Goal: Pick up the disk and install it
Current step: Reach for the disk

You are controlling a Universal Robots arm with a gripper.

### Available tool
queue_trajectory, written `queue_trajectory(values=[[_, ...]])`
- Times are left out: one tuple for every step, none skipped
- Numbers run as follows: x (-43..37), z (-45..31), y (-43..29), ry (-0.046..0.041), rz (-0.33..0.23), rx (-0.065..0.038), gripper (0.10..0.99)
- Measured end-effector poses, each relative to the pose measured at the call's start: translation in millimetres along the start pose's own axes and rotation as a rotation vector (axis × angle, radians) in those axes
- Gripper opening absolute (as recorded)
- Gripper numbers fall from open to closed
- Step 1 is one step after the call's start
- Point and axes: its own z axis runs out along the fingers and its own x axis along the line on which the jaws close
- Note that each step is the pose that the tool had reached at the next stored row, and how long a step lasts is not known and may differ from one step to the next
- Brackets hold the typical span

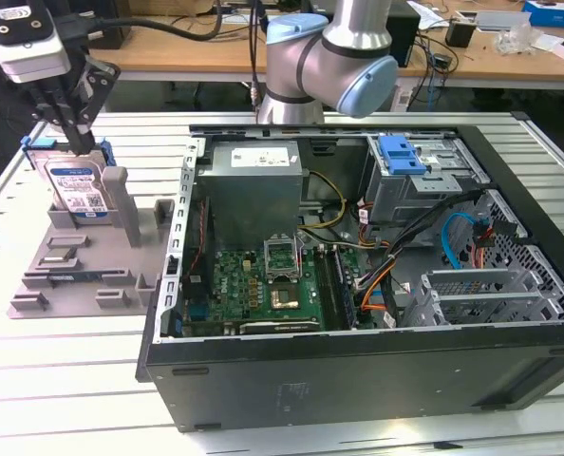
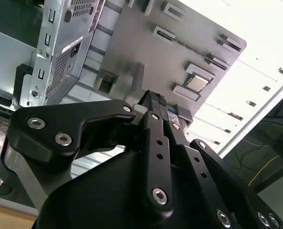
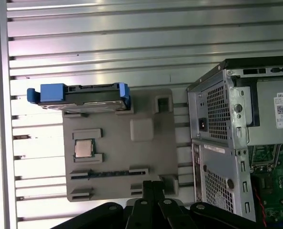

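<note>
One exterior view sets the gripper (image 1: 73, 138), fingers together, over the upright disk (image 1: 78, 185). The first wrist view shows disk and gripper apart.

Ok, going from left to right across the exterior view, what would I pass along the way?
Silver rectangular disk in its blue plastic carrier → grey plastic fixture's upright post → grey box-shaped power supply → blue plastic latch → grey metal drive cage beneath it.

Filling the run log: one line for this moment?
stage: pre-grasp | gripper: shut, empty, above disk | disk: upright in tray, not picked | case: open
</note>
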Motion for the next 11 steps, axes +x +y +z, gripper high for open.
queue_trajectory(values=[[1.8, -0.1, -0.1, 0.0, 0.0, 0.0, 0.106], [3.8, -0.1, -0.3, 0.0, 0.0, 0.0, 0.106], [5.6, -0.2, -0.4, 0.0, 0.0, 0.0, 0.106], [7.7, -0.3, -0.6, 0.0001, 0.0, 0.0, 0.106], [9.4, -0.3, -0.7, 0.0001, 0.0, 0.0, 0.106], [13.6, -0.4, -1.0, 0.0, 0.0, 0.0, 0.106], [16.7, -0.5, -1.2, 0.0, 0.0, 0.0, 0.106], [19.4, -0.6, -1.4, 0.0001, 0.0, 0.0, 0.106], [21.4, -0.6, -1.6, 0.0, 0.0, 0.0, 0.106], [23.7, -0.7, -1.8, 0.0001, 0.0, 0.0, 0.106], [25.5, -0.7, -1.9, 0.0001, 0.0, 0.0, 0.106]])
